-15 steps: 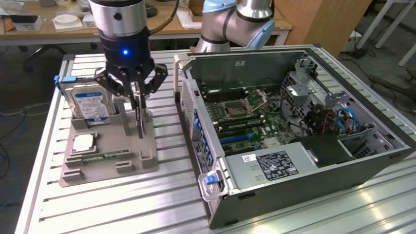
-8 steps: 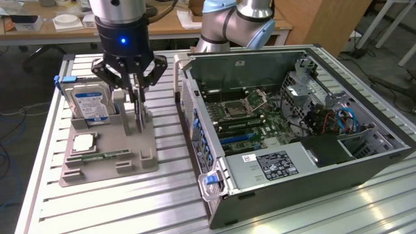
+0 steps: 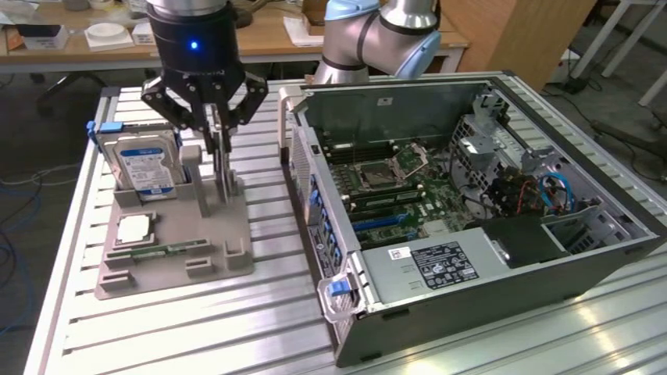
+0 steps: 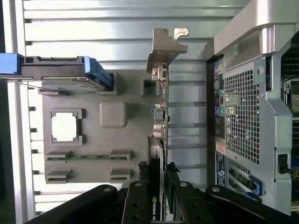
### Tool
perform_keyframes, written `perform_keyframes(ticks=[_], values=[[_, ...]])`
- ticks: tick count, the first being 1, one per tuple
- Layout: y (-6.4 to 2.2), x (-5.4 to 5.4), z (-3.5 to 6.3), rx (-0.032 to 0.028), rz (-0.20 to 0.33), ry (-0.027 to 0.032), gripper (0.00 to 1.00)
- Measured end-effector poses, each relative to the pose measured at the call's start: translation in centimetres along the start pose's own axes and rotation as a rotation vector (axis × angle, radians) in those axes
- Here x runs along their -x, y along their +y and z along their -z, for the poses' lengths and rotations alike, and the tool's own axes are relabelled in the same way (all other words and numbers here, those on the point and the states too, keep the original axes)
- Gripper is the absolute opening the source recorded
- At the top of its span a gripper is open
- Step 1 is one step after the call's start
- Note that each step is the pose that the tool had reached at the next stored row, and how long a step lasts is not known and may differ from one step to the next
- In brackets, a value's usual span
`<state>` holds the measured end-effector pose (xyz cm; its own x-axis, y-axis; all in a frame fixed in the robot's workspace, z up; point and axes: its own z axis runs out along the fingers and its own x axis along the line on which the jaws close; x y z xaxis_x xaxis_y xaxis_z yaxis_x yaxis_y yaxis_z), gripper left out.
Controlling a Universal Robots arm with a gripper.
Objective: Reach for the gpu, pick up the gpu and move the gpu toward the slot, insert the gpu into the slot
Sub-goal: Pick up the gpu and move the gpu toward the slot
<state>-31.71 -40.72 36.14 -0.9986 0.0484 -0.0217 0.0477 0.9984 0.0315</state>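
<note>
The gripper (image 3: 219,144) is closed on the gpu (image 3: 224,183) at its top edge, so reaching looks done. The gpu hangs upright above the grey holder (image 3: 177,266), at nine o'clock from the open case (image 3: 501,266) in the exterior view, with moving to the slot and insertion left to do.

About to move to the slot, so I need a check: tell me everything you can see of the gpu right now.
The gpu is a thin, dark circuit card, seen edge-on in the wrist view, with a silvery metal end bracket at one end and a small lettered label near the other. It is held upright in the air above the grey holder on the slatted table, apart from the open computer case. The pincer is shut on it, one finger against each face.
</note>
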Motion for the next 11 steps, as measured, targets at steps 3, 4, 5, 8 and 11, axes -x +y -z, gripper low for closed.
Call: perform_keyframes(ticks=[3,4,5,8,11], values=[[0.02,0.0,0.70,0.0000,0.000,-0.0001,0.25],[0.03,0.0,0.90,0.0000,0.000,0.0000,0.25],[0.04,0.0,1.13,0.0000,0.000,0.0000,0.25],[0.06,0.0,1.82,0.0000,0.000,0.0000,0.25],[0.08,0.1,2.52,0.0000,0.000,-0.0001,0.25]])
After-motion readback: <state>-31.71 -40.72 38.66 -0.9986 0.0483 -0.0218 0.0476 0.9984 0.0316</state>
